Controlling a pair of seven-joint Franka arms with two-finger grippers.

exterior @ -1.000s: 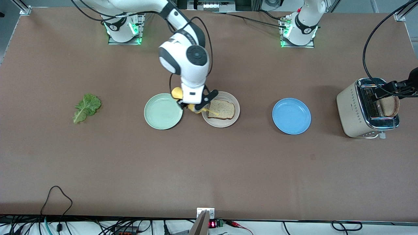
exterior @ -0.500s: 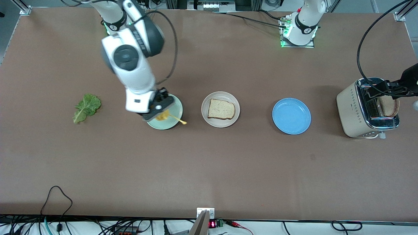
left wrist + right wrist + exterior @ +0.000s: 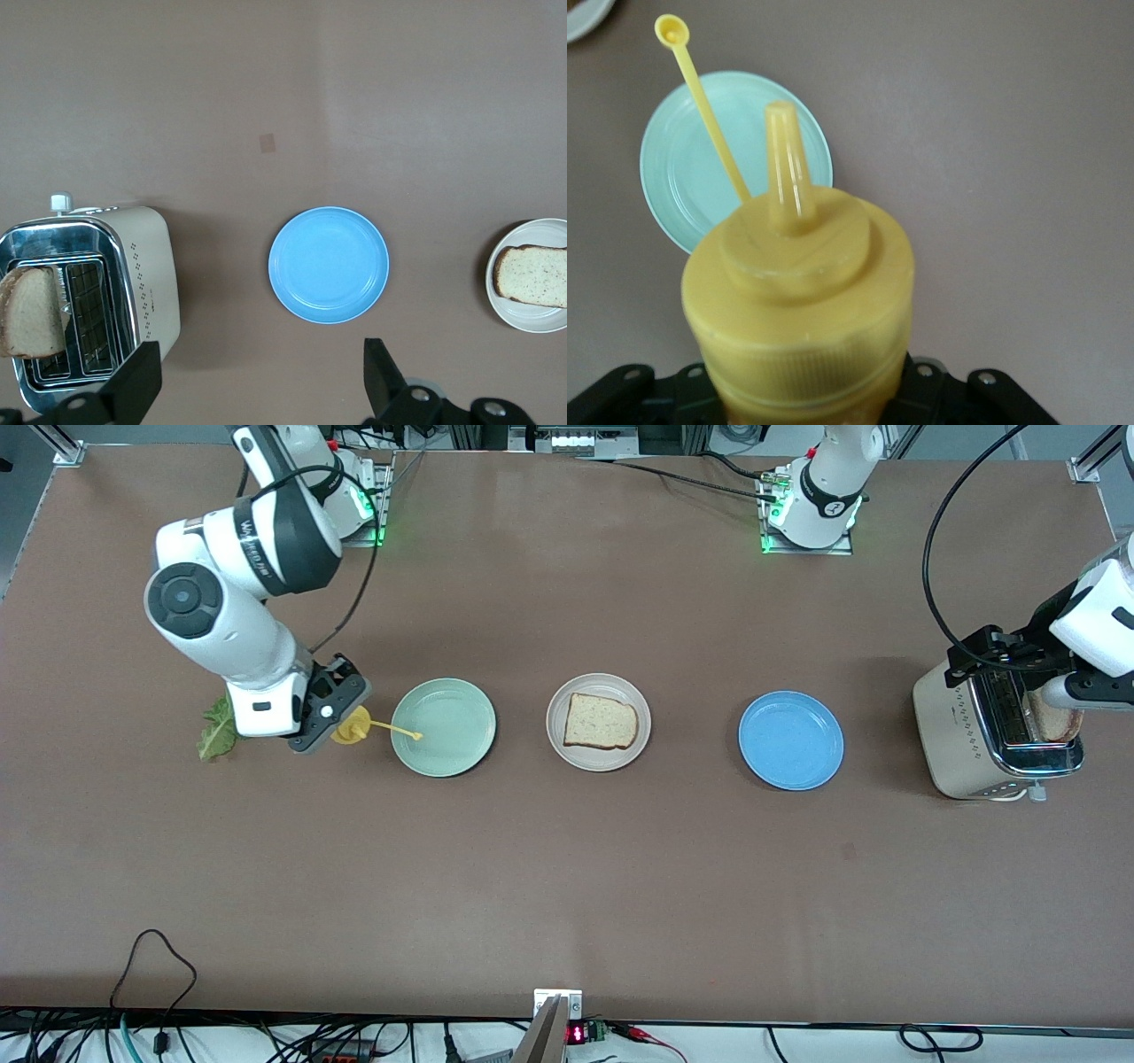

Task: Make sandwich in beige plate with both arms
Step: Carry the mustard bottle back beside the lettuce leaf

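Observation:
The beige plate [image 3: 556, 742] sits mid-table with one bread slice [image 3: 601, 721] lying on it. A second slice [image 3: 1054, 717] stands in the toaster [image 3: 961, 726]. The lettuce leaf [image 3: 211, 737] lies toward the right arm's end, partly hidden by the right arm's hand. My right gripper [image 3: 332, 719] is shut on a yellow squeeze bottle [image 3: 352, 726], held between the lettuce and the mint-green plate [image 3: 447, 731]. Its nozzle and tethered cap [image 3: 673, 31] point over that plate. My left gripper [image 3: 992, 657] is open and empty above the toaster. Its wrist view shows the toaster slice [image 3: 31, 312].
A blue plate [image 3: 790, 740] sits between the beige plate and the toaster. The left wrist view shows the blue plate [image 3: 329, 265], the toaster [image 3: 146, 266] and the beige plate's rim [image 3: 509, 314]. Cables run along the table edge nearest the front camera.
My right arm carried the yellow bottle from the beige plate, across the mint-green plate, to beside the lettuce. My left gripper shifted above the toaster slice, which stays in the slot.

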